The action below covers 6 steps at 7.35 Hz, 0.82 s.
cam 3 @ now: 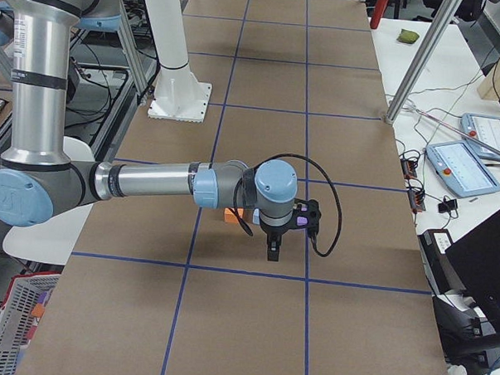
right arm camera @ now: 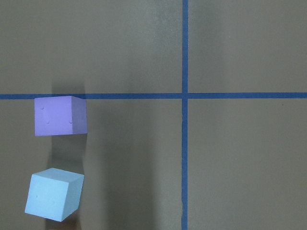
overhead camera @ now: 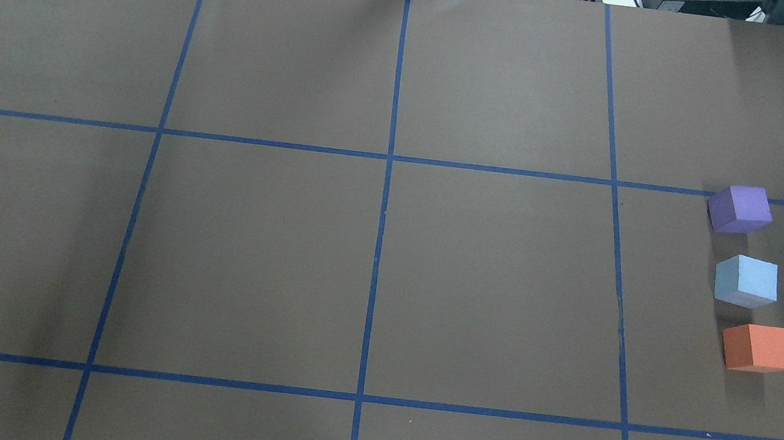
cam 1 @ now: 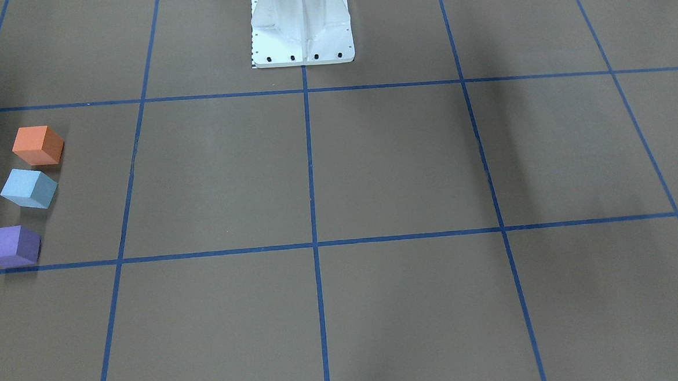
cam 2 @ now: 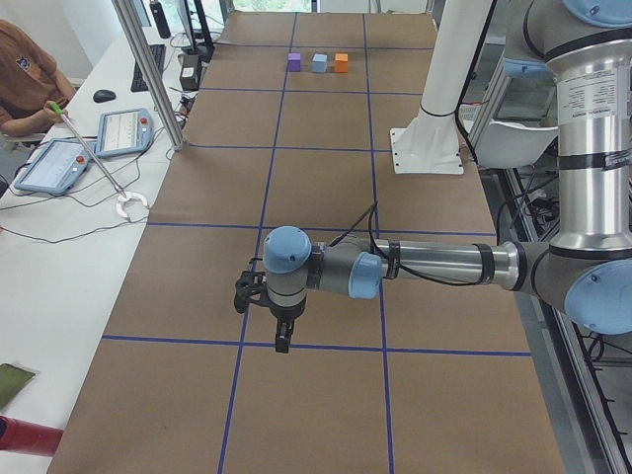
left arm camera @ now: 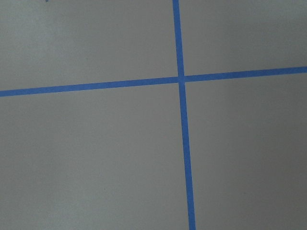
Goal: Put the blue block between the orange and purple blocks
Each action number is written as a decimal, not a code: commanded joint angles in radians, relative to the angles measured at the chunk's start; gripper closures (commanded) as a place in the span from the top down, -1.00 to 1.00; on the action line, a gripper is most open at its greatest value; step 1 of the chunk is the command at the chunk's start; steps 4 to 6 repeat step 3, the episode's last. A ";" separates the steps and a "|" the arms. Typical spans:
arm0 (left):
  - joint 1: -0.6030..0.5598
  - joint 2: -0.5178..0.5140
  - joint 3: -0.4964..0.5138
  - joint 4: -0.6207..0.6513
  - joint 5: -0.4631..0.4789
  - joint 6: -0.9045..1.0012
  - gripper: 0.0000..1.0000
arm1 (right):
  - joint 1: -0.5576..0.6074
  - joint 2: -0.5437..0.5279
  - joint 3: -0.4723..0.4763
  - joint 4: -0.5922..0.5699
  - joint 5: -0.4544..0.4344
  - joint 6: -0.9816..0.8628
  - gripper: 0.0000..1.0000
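The orange block, the light blue block and the purple block stand in a row on the brown table, the blue one in the middle, with small gaps between them. The front-facing view shows them at far left: orange, blue, purple. The right wrist view shows the purple block and the blue block. My right gripper hangs above the table beside the blocks. My left gripper hangs far from them. I cannot tell whether either is open or shut.
Blue tape lines divide the table into squares. The white robot base stands at the robot's edge. An operator sits at a side desk with tablets and cables.
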 commanded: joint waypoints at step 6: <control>-0.001 0.001 -0.001 -0.001 -0.005 0.000 1.00 | 0.000 0.000 0.003 0.001 0.000 0.000 1.00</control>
